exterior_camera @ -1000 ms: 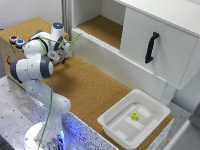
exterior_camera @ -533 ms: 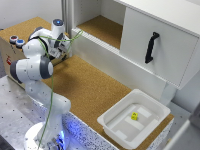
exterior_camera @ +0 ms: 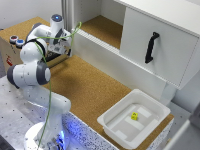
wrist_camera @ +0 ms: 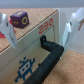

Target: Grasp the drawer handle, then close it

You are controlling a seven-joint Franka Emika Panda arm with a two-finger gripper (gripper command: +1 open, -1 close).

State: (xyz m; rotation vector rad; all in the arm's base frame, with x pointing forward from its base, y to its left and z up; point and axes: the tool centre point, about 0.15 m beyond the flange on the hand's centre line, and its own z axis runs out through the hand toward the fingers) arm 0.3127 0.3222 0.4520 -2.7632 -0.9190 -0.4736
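Upper left of exterior view: gripper (exterior_camera: 62,46) at box (exterior_camera: 10,52), raised and opened over the last second. Handle apparently let go, gripper now backing away upward. Fingers (wrist_camera: 6,26) spread wide, holding nothing. Drawer (wrist_camera: 22,62) front facing gripper; handle (wrist_camera: 50,52) between fingers, long axis along front, roughly crosswise to finger gap.

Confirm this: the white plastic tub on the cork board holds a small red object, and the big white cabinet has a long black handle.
The small object in the white plastic tub is yellow, not red; the exterior view shows it. The rest holds: tub on the cork board, big white cabinet with a long black handle.
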